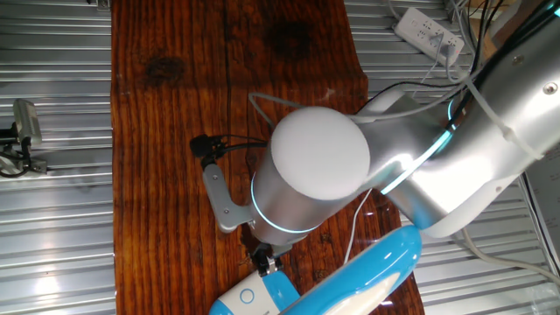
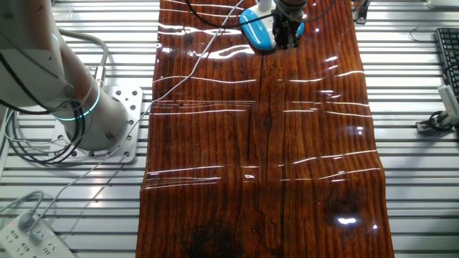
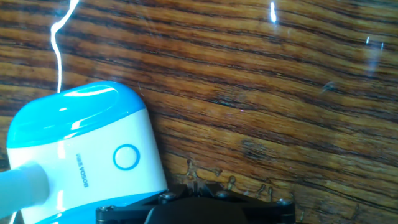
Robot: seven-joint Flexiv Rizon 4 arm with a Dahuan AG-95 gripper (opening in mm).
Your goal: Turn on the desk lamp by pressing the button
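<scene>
lamp (image 1: 367,271) arm runs diagonally, base (image 3: 87,149) near gripper (image 1: 262,260) | finger gap: cannot tell

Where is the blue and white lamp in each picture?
One fixed view: the lamp lies at the bottom edge, right of centre, below the silver arm.
The other fixed view: the lamp is at the top edge, beside the fingers.
Hand view: bottom left.
Shared landmark: the wooden table.

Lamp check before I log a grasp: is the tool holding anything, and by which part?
Nothing is held; the tool hangs above the lamp base.
</scene>
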